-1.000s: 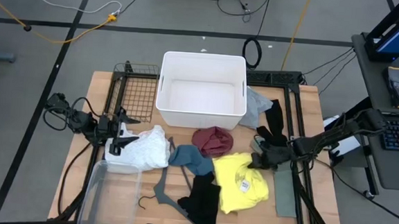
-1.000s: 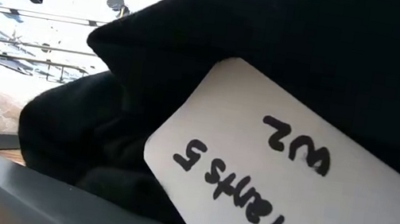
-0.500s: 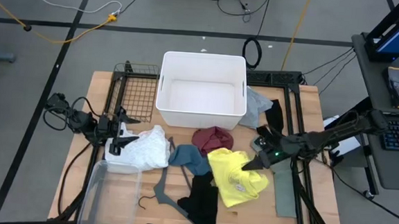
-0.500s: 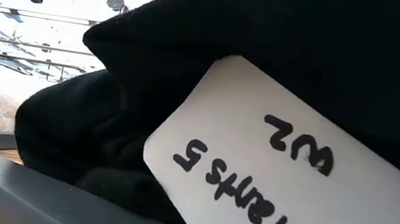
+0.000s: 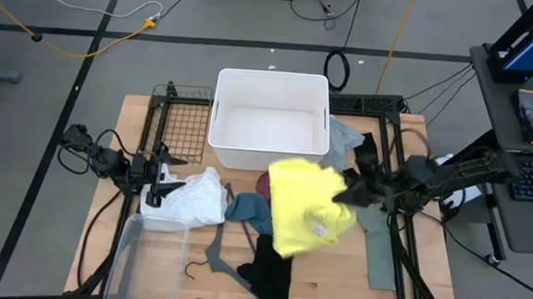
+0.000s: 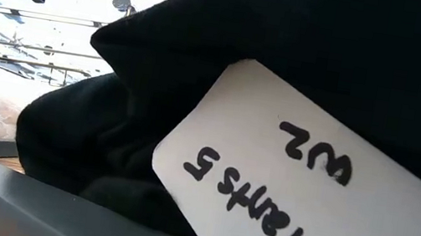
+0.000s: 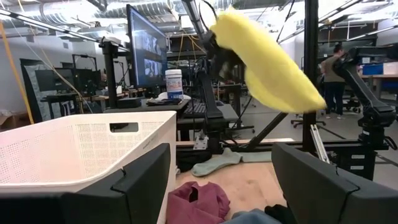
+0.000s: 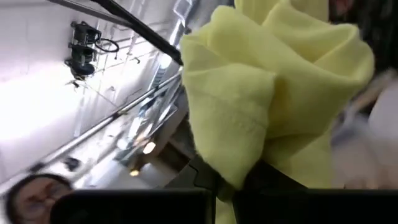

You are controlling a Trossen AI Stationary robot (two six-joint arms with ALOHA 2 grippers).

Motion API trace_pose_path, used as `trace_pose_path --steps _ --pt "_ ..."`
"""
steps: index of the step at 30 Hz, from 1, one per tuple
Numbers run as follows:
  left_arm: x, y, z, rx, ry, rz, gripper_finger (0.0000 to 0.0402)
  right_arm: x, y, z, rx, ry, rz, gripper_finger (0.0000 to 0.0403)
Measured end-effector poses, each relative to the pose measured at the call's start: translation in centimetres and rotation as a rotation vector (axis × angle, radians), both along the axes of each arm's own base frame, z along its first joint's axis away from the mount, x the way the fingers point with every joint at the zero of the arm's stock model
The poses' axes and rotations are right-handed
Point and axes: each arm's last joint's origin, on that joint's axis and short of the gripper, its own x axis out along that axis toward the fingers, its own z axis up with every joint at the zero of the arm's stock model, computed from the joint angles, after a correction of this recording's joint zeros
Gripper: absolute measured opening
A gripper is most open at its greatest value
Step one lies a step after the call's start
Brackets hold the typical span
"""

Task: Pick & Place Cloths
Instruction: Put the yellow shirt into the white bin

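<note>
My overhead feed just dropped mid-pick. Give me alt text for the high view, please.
The right gripper holds the yellow cloth lifted above the table's middle, just in front of the empty white bin. The left gripper waits open over the white cloth; maroon, teal, black, sage-green and grey cloths lie around.

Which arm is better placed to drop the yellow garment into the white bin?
The right. Its gripper already holds the yellow garment lifted beside the white bin. The left gripper sits open over the white garment, farther off.
</note>
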Motion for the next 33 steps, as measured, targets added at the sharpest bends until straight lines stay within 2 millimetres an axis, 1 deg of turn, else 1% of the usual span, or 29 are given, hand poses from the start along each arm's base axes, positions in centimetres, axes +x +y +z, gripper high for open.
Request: trace_pose_path --steps 5,7,10,17,22,27,29,33 --pt "0.0 0.0 0.0 0.0 0.0 0.0 0.0283 0.3 -2.0 2.5 -0.221 -0.124 -0.188 0.001" --pt "0.0 0.0 0.0 0.0 -0.001 0.0 0.0283 0.6 -2.7 3.5 -0.307 -0.132 -0.256 0.001" --pt "0.0 0.0 0.0 0.0 -0.001 -0.001 0.0283 1.5 -3.8 5.0 -0.417 -0.097 -0.336 0.001" --pt "0.0 0.0 0.0 0.0 -0.001 -0.001 0.0283 4.2 -5.9 8.0 -0.623 -0.02 -0.397 0.001" --pt "0.0 0.0 0.0 -0.004 -0.002 -0.001 0.0283 6.6 -7.0 9.4 -0.74 0.036 -0.426 0.001" --pt "0.0 0.0 0.0 -0.007 -0.002 -0.002 0.0283 8.4 -8.2 10.5 -0.839 0.036 -0.479 0.001" --pt "0.0 0.0 0.0 -0.009 -0.003 -0.003 0.0283 8.8 -9.1 10.9 -0.884 0.041 -0.515 0.001" --pt "0.0 0.0 0.0 -0.009 -0.003 -0.008 0.0283 9.5 -11.3 10.8 -1.005 0.138 -0.641 0.001"
